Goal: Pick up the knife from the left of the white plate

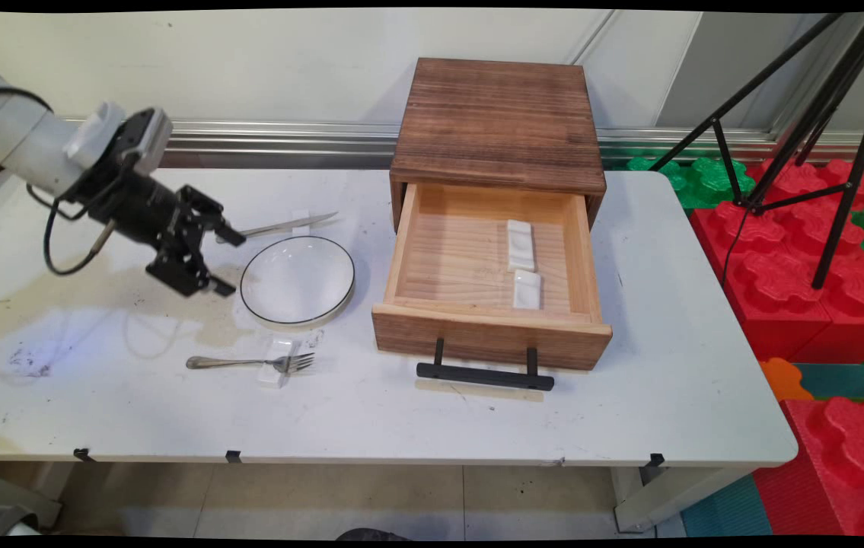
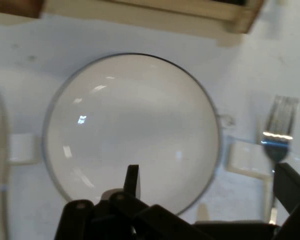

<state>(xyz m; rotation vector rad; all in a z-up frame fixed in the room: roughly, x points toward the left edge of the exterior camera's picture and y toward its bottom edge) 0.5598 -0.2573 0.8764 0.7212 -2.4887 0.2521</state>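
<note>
My gripper (image 1: 230,261) hangs open just left of a white plate (image 1: 297,280) with a dark rim, holding nothing. In the hand view the plate (image 2: 132,130) fills the middle, and the gripper (image 2: 210,190) has one finger over the plate's near rim and the other out by the fork. A fork (image 1: 249,362) lies in front of the plate with its tines on a small white rest (image 1: 277,361). The fork (image 2: 277,137) and its rest (image 2: 247,159) show at the right of the hand view. A knife (image 1: 283,225) lies behind the plate on another rest.
A wooden box (image 1: 498,125) stands right of the plate with its drawer (image 1: 489,335) pulled open; two white rests (image 1: 523,262) lie inside. The drawer's black handle (image 1: 485,374) juts toward the table's front. Red and green foam blocks (image 1: 820,259) and a black tripod (image 1: 805,129) stand off the table's right.
</note>
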